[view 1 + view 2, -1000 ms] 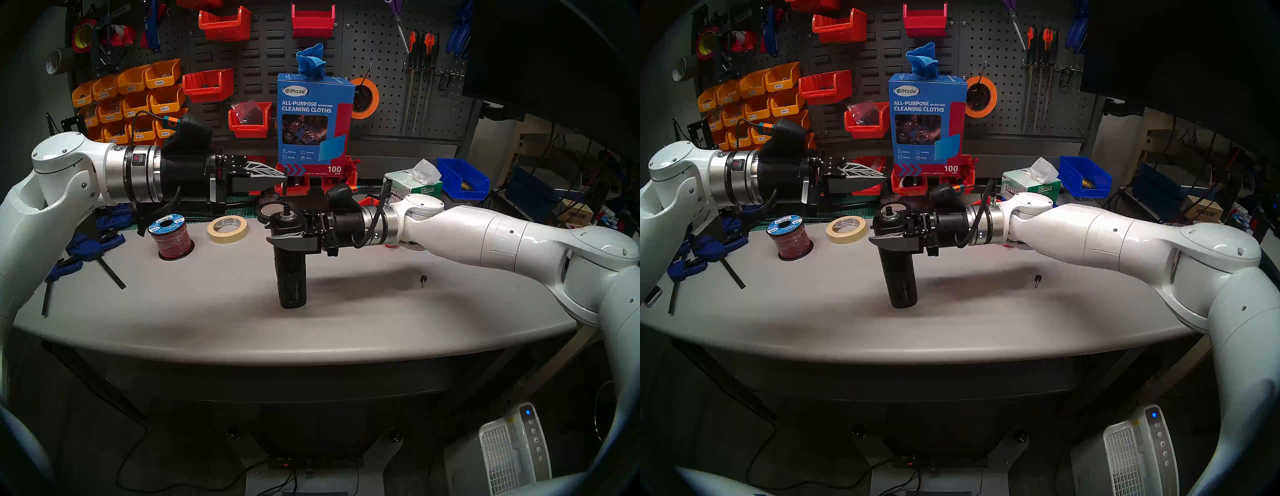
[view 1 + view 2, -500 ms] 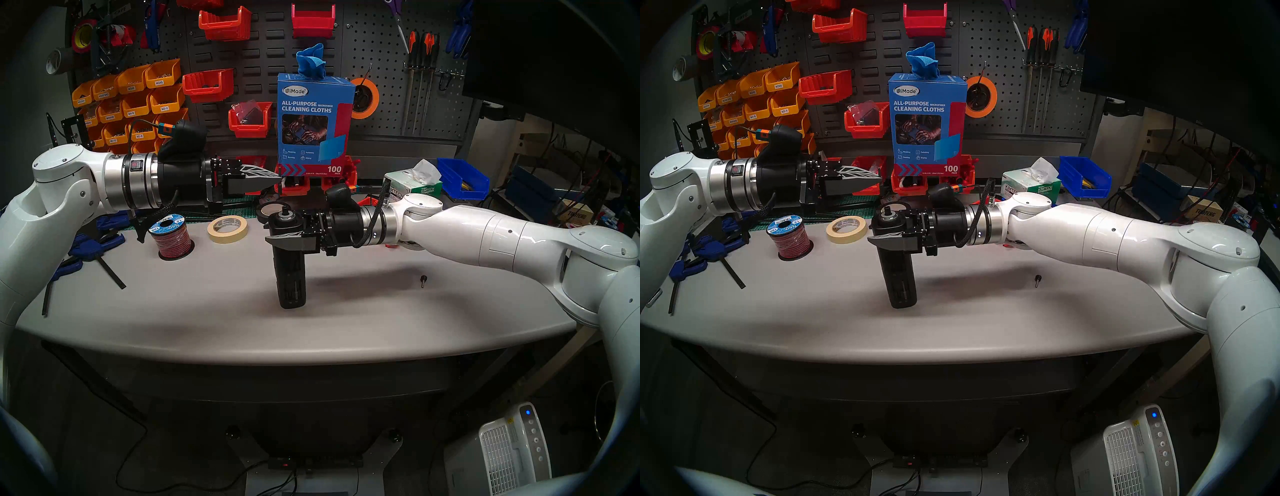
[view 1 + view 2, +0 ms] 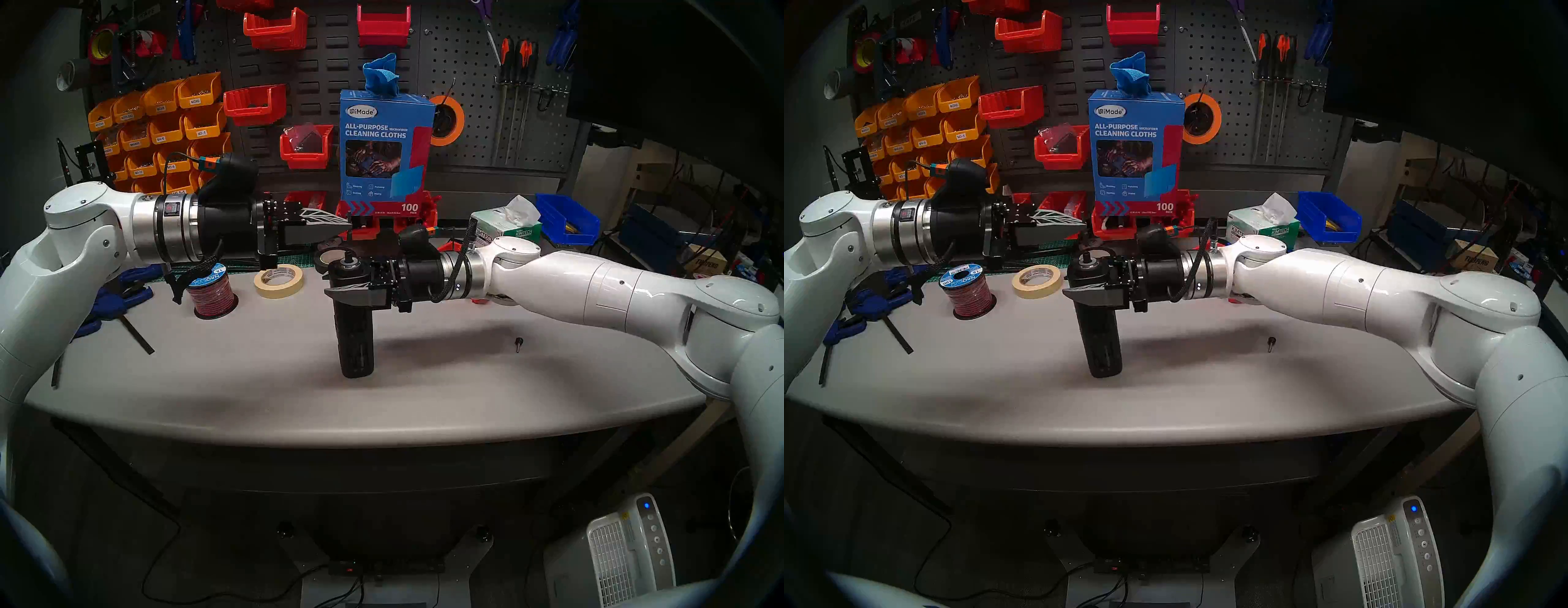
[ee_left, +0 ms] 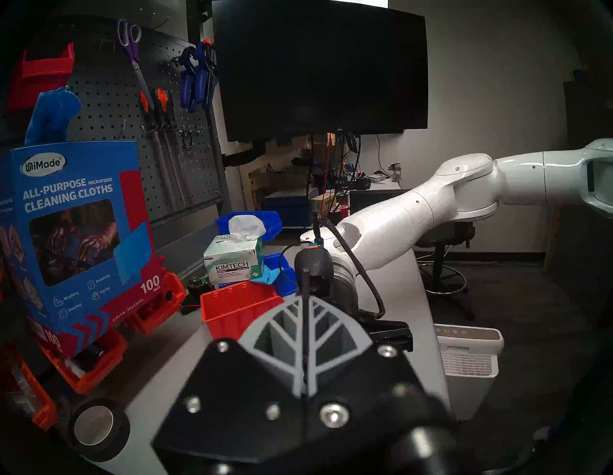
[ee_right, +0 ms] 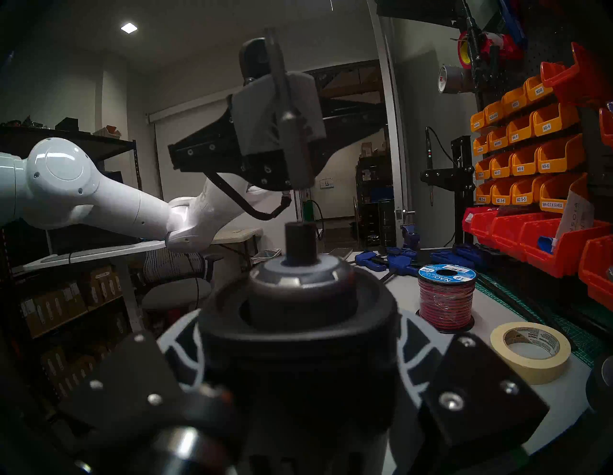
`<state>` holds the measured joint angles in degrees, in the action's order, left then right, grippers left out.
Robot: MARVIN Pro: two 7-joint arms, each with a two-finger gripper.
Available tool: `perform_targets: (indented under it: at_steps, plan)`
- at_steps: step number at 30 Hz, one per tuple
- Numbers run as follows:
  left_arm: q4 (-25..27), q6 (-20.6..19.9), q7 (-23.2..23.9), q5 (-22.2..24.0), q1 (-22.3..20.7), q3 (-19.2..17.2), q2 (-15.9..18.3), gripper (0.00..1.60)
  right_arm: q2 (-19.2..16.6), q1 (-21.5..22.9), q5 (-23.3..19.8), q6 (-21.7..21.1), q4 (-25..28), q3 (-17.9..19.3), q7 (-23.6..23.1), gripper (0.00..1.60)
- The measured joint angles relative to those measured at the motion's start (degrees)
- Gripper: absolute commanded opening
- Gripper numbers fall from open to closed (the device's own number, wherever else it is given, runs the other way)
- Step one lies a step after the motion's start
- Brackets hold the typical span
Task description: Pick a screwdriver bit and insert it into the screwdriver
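Bench note: bit transfer, approach phase.

Left arm (image 3: 85, 237): compared with a second ago, it has sunk a little in the head view, and its wrist now sits lower against the orange bins. The reach across the table (image 3: 424, 403) is unchanged. You are closing the height gap, not yet aligning, and insertion has not begun.

Right arm (image 3: 594, 284): no change. It stretches level across the bench from the right, with its forearm low over the tabletop.

Screwdriver (image 3: 355, 335): it stands upright with its base on the table. The right gripper (image 3: 339, 280) is pinched around its upper body just under the silver ring, which leaves the socket (image 5: 300, 242) on top clear.

Left gripper (image 3: 345, 225): it points level toward the right with its fingers pressed together on the screwdriver bit (image 4: 304, 285). The thin dark rod is held upright and pokes out above and below the fingertips.

Position of the bit: it is above the socket and well apart from it. In the right wrist view its lower end hangs nearly over the opening, though slightly off to one side. My read is that you need a small sideways correction before lowering further — otherwise the tip may catch on the ring.
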<state>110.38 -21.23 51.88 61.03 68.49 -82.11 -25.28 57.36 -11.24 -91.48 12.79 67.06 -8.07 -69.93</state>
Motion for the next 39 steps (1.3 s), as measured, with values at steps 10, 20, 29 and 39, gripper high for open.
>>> perform_targets:
  at_steps: [10,20,29,39]
  plan:
    - [0.09,0.29,0.29,-0.1,1.02,-0.34,0.45,0.0,0.74,-0.02,-0.28,-0.07,-1.06,0.0,-0.15,0.34]
    - [-1.41,0.61,-0.32,-0.7,0.95,0.17,0.43,0.0,1.17,-0.02,-0.48,-0.07,-1.8,-0.05,-0.79,0.34]
    - [-1.76,0.7,-0.22,-1.08,0.58,0.67,0.14,0.0,1.36,-0.03,-0.52,-0.04,-2.16,-0.08,-1.43,0.35]
    - [-1.15,0.7,0.2,-1.13,0.2,0.78,-0.17,0.0,1.37,-0.02,-0.52,-0.01,-2.05,-0.11,-1.44,0.34]
